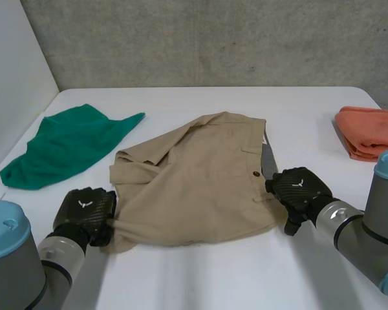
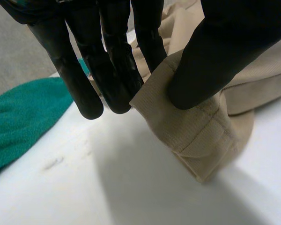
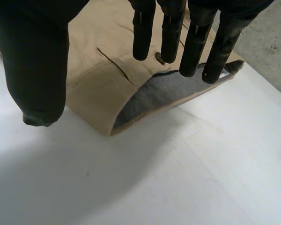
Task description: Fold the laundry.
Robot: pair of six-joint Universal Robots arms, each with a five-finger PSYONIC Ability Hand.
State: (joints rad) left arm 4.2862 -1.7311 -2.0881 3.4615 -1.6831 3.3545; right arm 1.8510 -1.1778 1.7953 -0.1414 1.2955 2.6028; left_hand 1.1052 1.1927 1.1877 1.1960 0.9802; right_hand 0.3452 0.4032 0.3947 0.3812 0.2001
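Your left hand (image 1: 84, 210) is closed on the khaki shorts (image 1: 200, 181). The thumb and fingers (image 2: 107, 56) pinch the leg hem (image 2: 201, 136), probably to lift that end for a fold. Your right hand (image 1: 301, 190) is open at the waistband end. Its straight fingers (image 3: 196, 37) reach over the upturned edge with the grey lining (image 3: 164, 93), and the thumb is off the cloth, so there's no grip there yet. The shorts lie flat on the tabletop (image 1: 246, 271) between both hands, long axis running hand to hand. The buttoned waistband points at the right hand, the hem at the left. A green cloth (image 1: 64, 145) lies beyond the left hand and an orange cloth (image 1: 368, 132) beyond the right.
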